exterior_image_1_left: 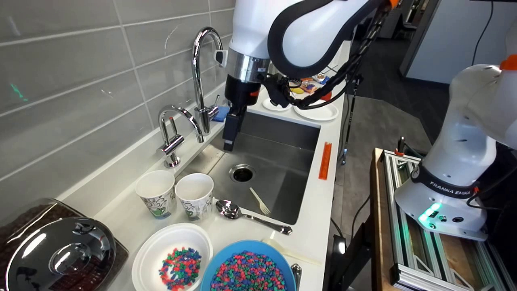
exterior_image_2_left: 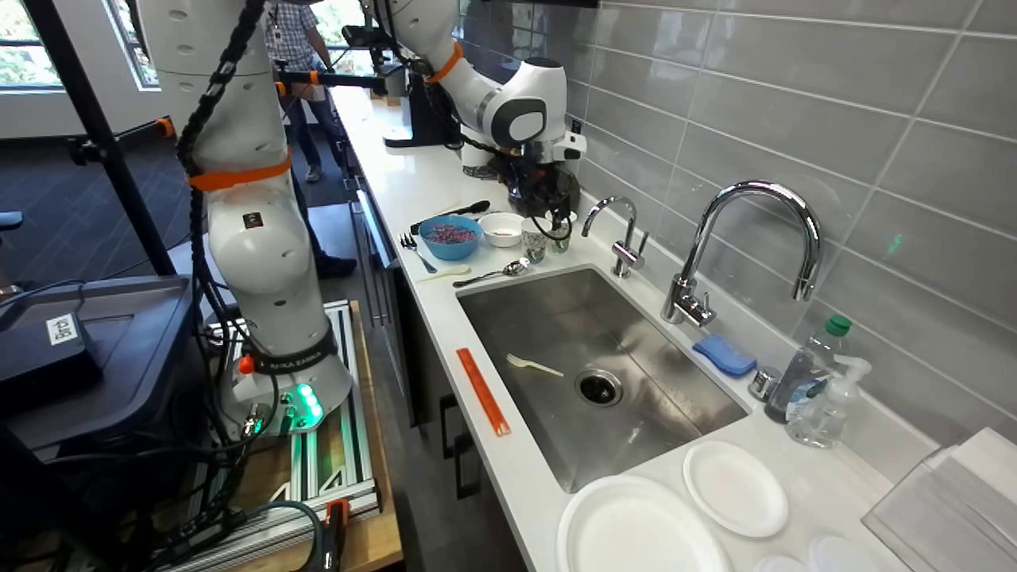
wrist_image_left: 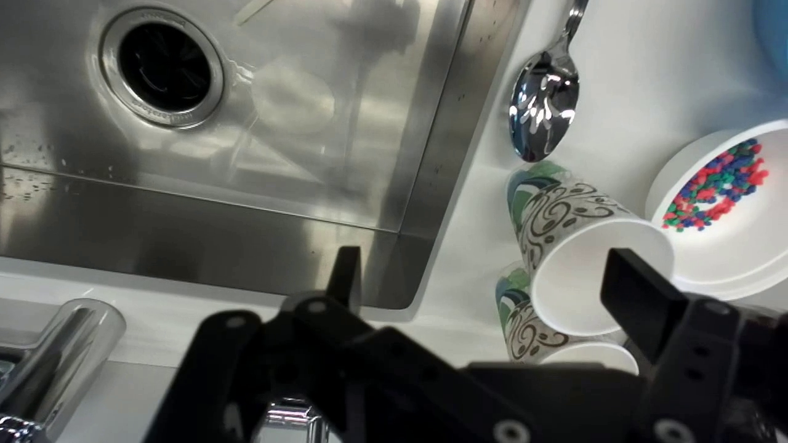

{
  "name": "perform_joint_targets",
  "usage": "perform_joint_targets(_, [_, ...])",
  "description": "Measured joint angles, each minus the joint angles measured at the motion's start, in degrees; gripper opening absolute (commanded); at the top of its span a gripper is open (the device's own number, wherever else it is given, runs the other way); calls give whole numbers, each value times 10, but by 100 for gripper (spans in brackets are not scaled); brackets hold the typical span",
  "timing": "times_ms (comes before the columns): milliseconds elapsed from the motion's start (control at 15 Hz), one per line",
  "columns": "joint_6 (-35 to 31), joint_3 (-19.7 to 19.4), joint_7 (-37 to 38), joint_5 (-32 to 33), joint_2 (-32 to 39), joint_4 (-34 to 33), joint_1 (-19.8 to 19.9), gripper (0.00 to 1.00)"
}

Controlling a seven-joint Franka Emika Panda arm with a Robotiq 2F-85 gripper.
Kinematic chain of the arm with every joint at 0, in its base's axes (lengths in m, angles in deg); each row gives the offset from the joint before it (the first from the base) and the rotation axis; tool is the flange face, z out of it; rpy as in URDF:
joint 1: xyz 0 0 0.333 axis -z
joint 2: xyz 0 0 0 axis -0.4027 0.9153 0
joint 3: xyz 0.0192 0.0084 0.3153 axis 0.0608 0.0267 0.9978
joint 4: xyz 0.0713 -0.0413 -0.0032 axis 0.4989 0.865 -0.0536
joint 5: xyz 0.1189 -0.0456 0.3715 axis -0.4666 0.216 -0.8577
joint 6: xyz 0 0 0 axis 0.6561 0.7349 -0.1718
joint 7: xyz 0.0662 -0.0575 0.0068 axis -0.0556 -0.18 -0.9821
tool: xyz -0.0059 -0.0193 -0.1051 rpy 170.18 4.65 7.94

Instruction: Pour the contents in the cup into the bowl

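Pincer (wrist_image_left: 486, 274), one, under my control: released, its fingers (wrist_image_left: 640, 300) parted wide. Points downward, raised above the table (exterior_image_2_left: 405, 175); in my wrist view its span crosses the corner of the sink (exterior_image_1_left: 274, 159).

Sink-side cup (exterior_image_1_left: 195, 197), patterned paper, upright on the table near the sink's edge, its inside white. In my wrist view a finger overlaps its mouth, yet in an exterior view I see pincer and cup apart.

Wall-side cup (exterior_image_1_left: 155, 195), same pattern, upright, just beside its neighbour; whether they touch, I cannot tell. Which of the pair the task means, I cannot tell either.

White bowl (exterior_image_1_left: 147, 254), next to the cups, with a small heap of red, green and blue pieces (exterior_image_1_left: 181, 266) on part of its floor.

Blue bowl (exterior_image_2_left: 451, 253), beside the white one, its floor covered by similar pieces (exterior_image_1_left: 248, 271).

Metal spoon (wrist_image_left: 546, 92), lying by the sink-side cup, handle running along the sink's rim.

Pale fork (exterior_image_1_left: 260, 201), lying in the sink near the drain (exterior_image_1_left: 242, 174).

Orange strip (exterior_image_1_left: 325, 161), flat on the table along the sink.

Blue sponge (exterior_image_2_left: 725, 355), by the tall faucet (exterior_image_1_left: 196, 72).

Large white plate (exterior_image_2_left: 636, 528) and small white plate (exterior_image_2_left: 735, 488), side by side, past the sink's end opposite the bowls.
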Motion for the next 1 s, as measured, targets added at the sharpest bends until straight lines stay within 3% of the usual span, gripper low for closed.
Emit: perform_joint_targets(1000, [-25, 28, -15, 4, 138, -101, -14, 100])
